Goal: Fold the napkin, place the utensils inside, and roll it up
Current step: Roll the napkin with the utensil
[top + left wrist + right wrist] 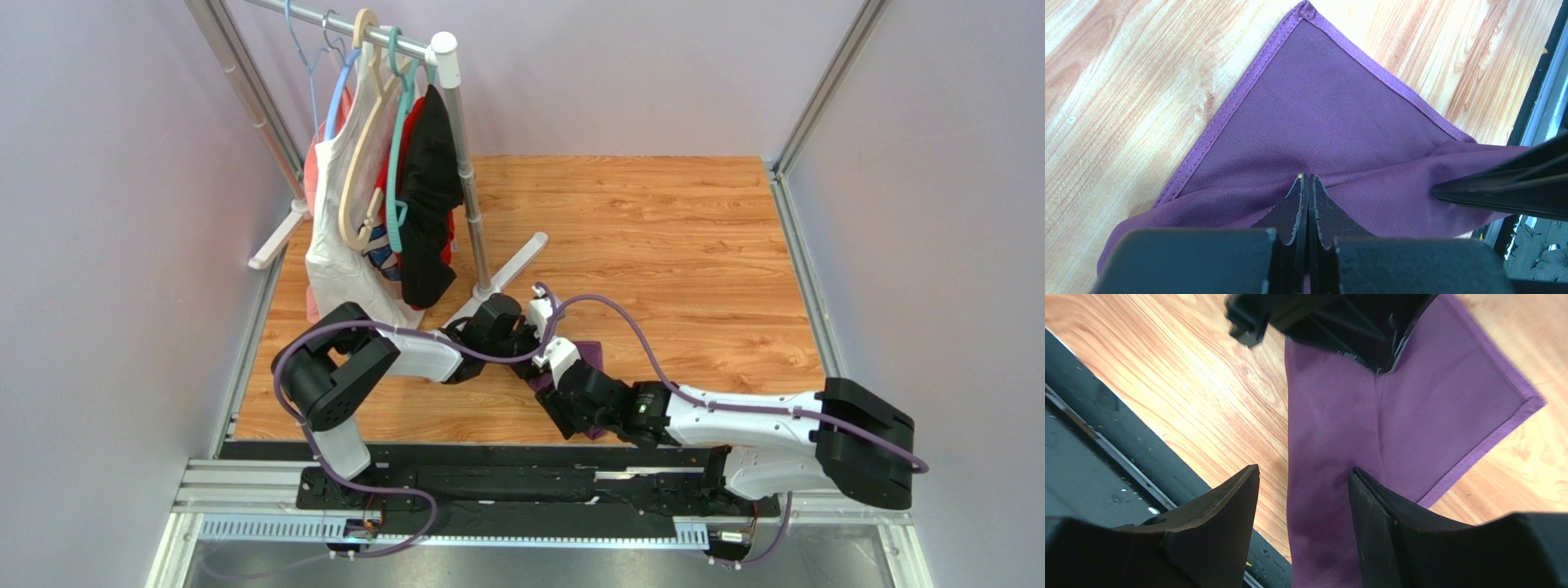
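Napkin (1321, 110) on bench (687, 245), just nearward of rack (456, 147) foot, mostly hidden under both arms; I have left claw (1308, 179) pinched tight on raised ridge of cloth, I judge to lift it for fold; right claw (1304, 471) spread wide, straddling cloth strip, gripping nothing; one hemmed corner lies flat; I see no utensils.

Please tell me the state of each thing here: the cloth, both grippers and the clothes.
Purple square cloth napkin: one corner flat, the rest gathered.
Left gripper: shut on the napkin.
Right gripper: open, over the napkin.
White, black and red garments: hanging on the metal rack.
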